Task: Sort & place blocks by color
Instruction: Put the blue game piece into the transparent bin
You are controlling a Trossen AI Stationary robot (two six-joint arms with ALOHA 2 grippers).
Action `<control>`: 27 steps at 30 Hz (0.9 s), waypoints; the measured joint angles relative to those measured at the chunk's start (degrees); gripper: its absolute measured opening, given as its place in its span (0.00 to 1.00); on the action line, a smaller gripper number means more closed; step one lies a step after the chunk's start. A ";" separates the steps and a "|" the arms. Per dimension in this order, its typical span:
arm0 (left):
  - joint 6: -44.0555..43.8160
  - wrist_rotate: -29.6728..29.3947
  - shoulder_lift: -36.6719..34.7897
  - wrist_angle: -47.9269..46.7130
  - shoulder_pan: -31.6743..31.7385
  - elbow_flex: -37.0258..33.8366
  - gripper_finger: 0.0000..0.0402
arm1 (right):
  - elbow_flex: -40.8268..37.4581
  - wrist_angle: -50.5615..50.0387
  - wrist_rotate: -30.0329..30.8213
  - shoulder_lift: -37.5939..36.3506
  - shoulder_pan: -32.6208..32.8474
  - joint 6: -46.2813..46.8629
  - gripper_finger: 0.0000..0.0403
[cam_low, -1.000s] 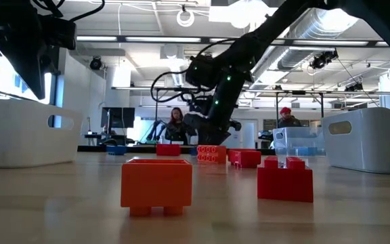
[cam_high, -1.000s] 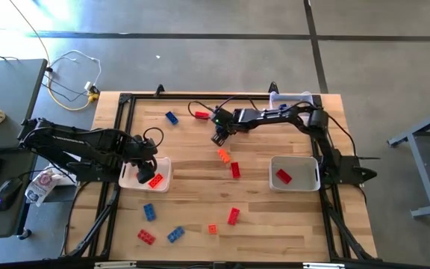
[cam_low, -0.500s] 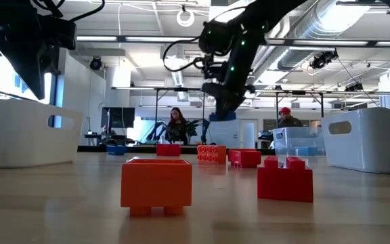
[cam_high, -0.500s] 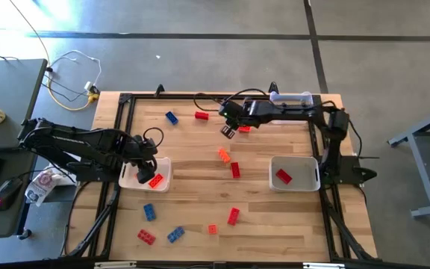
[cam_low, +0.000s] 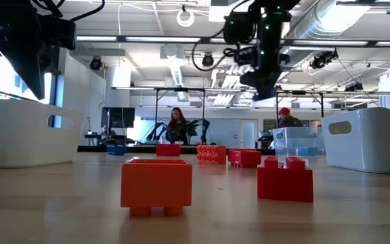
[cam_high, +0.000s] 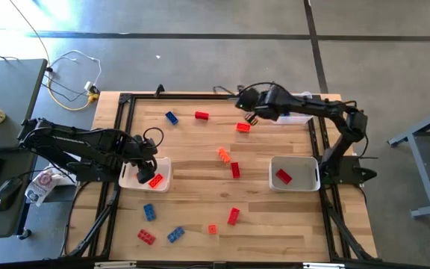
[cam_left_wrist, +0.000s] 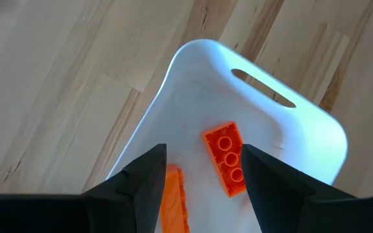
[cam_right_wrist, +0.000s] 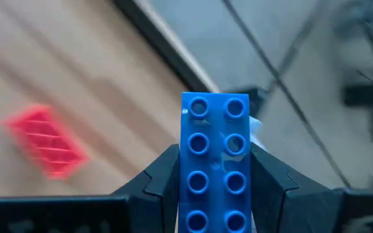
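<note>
The right end effector [cam_high: 249,112] hangs above the far side of the table [cam_high: 200,175], clamped on a blue block [cam_right_wrist: 215,158] that stands lengthwise between its fingers, studs facing the wrist camera. Gripped across its narrow width, the block sits steady for carrying, presumably toward a container meant for blue. A clear container [cam_low: 300,142] lies at the far right edge, near this end effector, and may be the goal, though its contents cannot be told.

The left end effector [cam_left_wrist: 203,178] hovers low over the left white tray [cam_left_wrist: 316,129], fingers apart and holding nothing, with two orange blocks [cam_left_wrist: 226,157] lying in the tray beneath it. That suggests this tray collects orange.

The right white tray [cam_high: 310,173] holds one red block [cam_high: 283,176], so it seems set aside for red.

Loose blocks are scattered over the table: a red one [cam_high: 242,127] just below the right end effector, another red [cam_high: 201,115] and a blue [cam_high: 171,117] toward the far edge, orange and red ones in the middle [cam_high: 223,155], and a mixed group [cam_high: 175,234] along the near side. By that count the sort looks well short of finished.
</note>
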 joint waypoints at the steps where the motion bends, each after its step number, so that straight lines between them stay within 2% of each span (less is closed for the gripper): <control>1: 0.00 0.00 -0.01 0.00 0.00 0.00 0.46 | 0.03 -1.74 1.11 -0.22 -0.89 1.11 0.28; 8: 0.01 0.00 -0.01 0.00 0.00 0.00 0.46 | 0.03 -10.09 0.58 -0.48 -9.26 6.41 0.28; 17: 0.02 0.03 -0.01 0.00 0.00 0.00 0.46 | 0.03 -10.11 -12.23 -0.26 -20.36 3.11 0.28; 24: 0.00 2.81 -0.01 0.00 -0.02 0.00 0.46 | 0.03 -10.34 -18.56 2.35 -25.67 0.35 0.28; 27: 0.02 3.28 -0.01 0.00 -0.01 0.00 0.46 | 0.03 -10.23 -18.68 4.45 -26.71 -1.00 0.28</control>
